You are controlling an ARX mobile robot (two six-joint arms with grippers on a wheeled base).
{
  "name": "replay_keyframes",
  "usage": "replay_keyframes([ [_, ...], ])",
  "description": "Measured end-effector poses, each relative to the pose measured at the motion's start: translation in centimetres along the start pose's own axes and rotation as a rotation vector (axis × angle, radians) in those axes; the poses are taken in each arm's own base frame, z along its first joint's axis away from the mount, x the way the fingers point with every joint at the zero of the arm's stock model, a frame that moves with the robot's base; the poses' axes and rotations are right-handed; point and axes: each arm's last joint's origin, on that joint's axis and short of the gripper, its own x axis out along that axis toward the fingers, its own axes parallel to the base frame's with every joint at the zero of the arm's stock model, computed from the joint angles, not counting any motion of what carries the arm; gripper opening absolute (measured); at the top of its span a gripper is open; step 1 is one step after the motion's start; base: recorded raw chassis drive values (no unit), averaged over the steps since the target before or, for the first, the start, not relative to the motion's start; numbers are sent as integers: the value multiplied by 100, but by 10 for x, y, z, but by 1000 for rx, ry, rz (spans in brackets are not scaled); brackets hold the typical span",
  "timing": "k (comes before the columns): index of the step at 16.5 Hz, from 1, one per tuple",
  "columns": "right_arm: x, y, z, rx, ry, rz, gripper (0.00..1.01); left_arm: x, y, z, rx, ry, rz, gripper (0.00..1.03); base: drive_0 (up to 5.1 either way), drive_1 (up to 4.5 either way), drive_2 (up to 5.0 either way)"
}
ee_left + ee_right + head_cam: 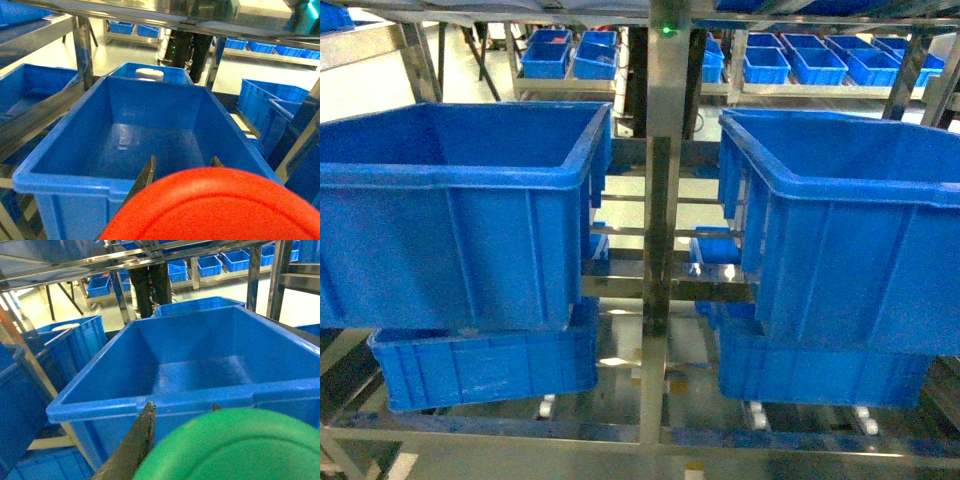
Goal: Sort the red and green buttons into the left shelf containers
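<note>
Two bins [460,215] flank steel post [663,200] — L fingers [182,167] grip red button [215,207], R fingers [182,412] green [235,447].

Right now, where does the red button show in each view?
Head: not in it.
Left wrist: red button fills the bottom edge, in the left gripper.
Right wrist: not in it; green button there instead.
Shared landmark: small blue bins on the far racks.
</note>
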Motion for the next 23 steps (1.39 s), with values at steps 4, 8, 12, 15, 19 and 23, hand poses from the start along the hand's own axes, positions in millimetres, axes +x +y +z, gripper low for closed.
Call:
replay_keyframes([
  [4, 0, 0, 0, 0, -3, 1, 26, 0, 0, 0, 0, 0, -1, 26, -380, 286, 72],
  [8, 0, 0, 0, 0, -3, 1, 26, 1, 0, 0, 0, 1, 0, 26, 12, 440, -417],
  [12, 1, 0, 0, 0, 0, 0, 26, 2, 0, -2, 0, 9, 1, 26, 12, 440, -417],
  [15, 18, 10, 1, 43, 67, -49, 26, 2, 0, -2, 0, 8, 1, 26, 12, 440, -417],
  [19, 64, 9, -10, 125, 245, -89, 26, 2, 0, -2, 0, 9, 2, 26, 12, 440, -417],
  [23, 105, 5, -24, 177, 408, -134, 26, 2, 0, -2, 1, 8, 0, 26, 12, 440, -417],
])
